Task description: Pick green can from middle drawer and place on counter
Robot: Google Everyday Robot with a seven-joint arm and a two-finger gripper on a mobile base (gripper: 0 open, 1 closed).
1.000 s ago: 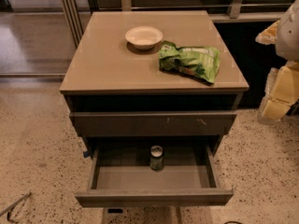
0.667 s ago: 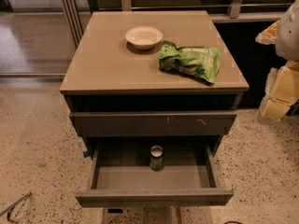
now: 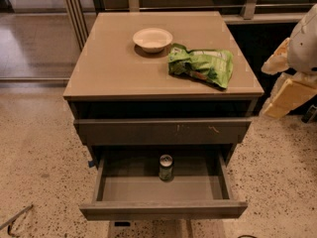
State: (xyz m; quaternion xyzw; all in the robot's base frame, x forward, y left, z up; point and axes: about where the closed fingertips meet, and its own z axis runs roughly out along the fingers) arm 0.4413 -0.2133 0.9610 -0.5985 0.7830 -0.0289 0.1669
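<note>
The green can (image 3: 166, 167) stands upright on the floor of the open middle drawer (image 3: 129, 190), near its back and about the middle, with its silver top showing. The counter (image 3: 119, 58) is the beige top of the cabinet above it. My gripper (image 3: 266, 90) hangs at the right edge of the view, beside the cabinet's right side and about level with the counter. It is far from the can. Its two pale yellow fingers (image 3: 290, 97) stand apart and hold nothing.
A white bowl (image 3: 153, 38) sits at the back middle of the counter. A wrinkly bright green snack bag (image 3: 200, 65) lies to its right. A closed drawer front with pale scratch marks (image 3: 163, 131) sits above the open drawer. Speckled floor surrounds the cabinet.
</note>
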